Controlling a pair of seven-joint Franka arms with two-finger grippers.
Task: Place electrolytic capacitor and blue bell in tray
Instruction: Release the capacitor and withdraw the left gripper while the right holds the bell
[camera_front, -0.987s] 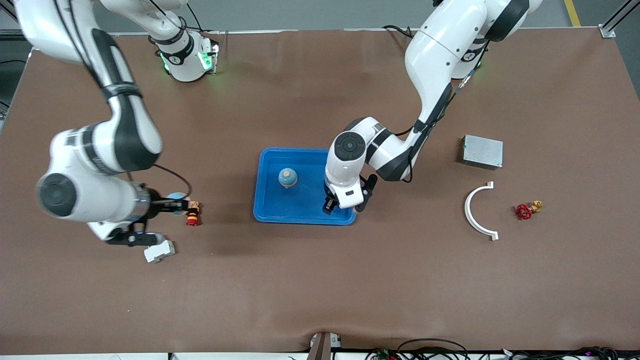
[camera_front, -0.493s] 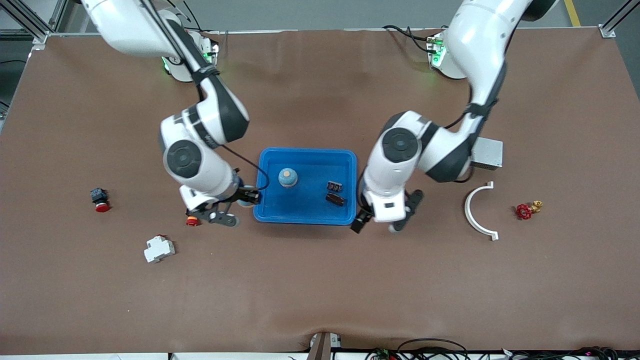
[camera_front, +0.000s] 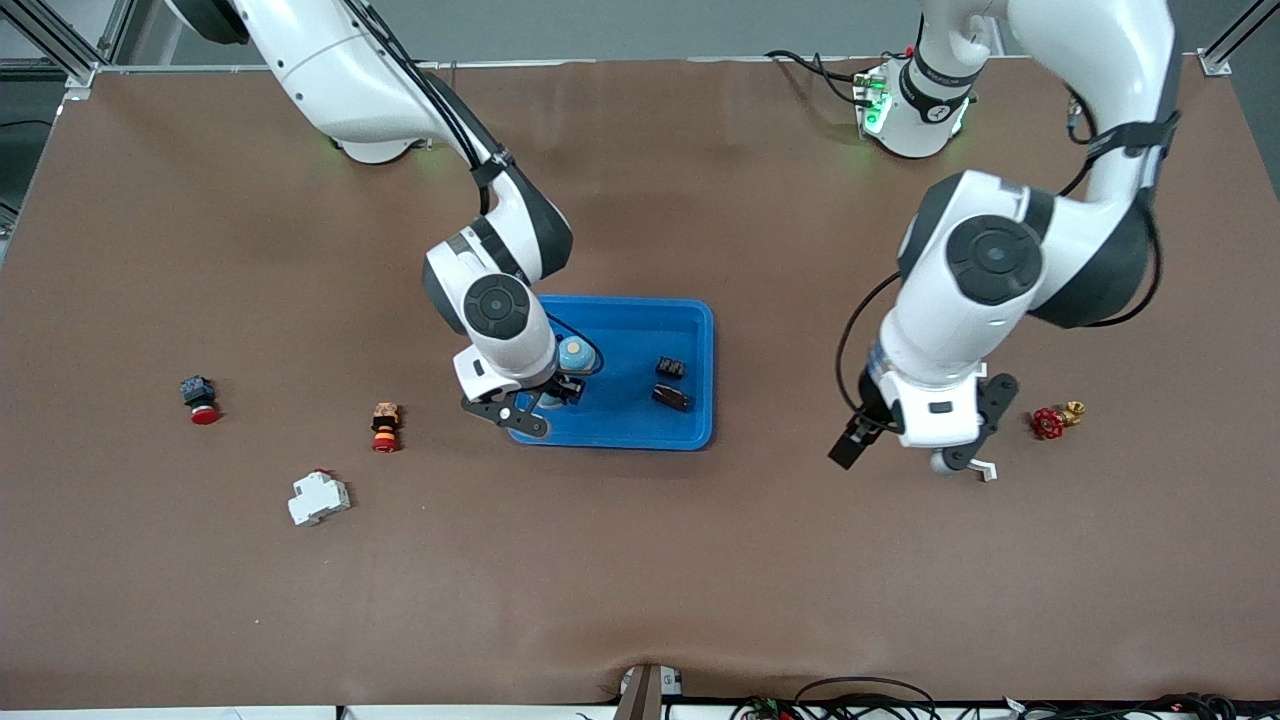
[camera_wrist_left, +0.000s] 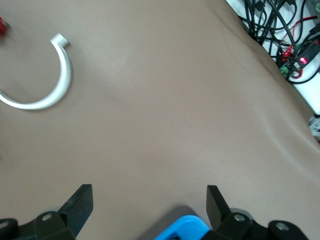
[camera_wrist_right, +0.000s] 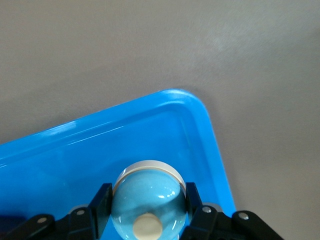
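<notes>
Right end effector (camera_front: 545, 400), clenched on the blue bell (camera_wrist_right: 147, 200), has swung in over the blue tray (camera_front: 700, 320) beside a second bell (camera_front: 575, 353) — while the left end effector (camera_front: 905, 455), fingers apart and empty, has withdrawn from the tray, leaving two dark components (camera_front: 671, 383) inside — release comes next.

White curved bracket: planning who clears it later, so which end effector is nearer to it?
Left. The left end effector hovers open between the tray and the white curved bracket; the right end effector is over the tray, gripping the blue bell.
</notes>
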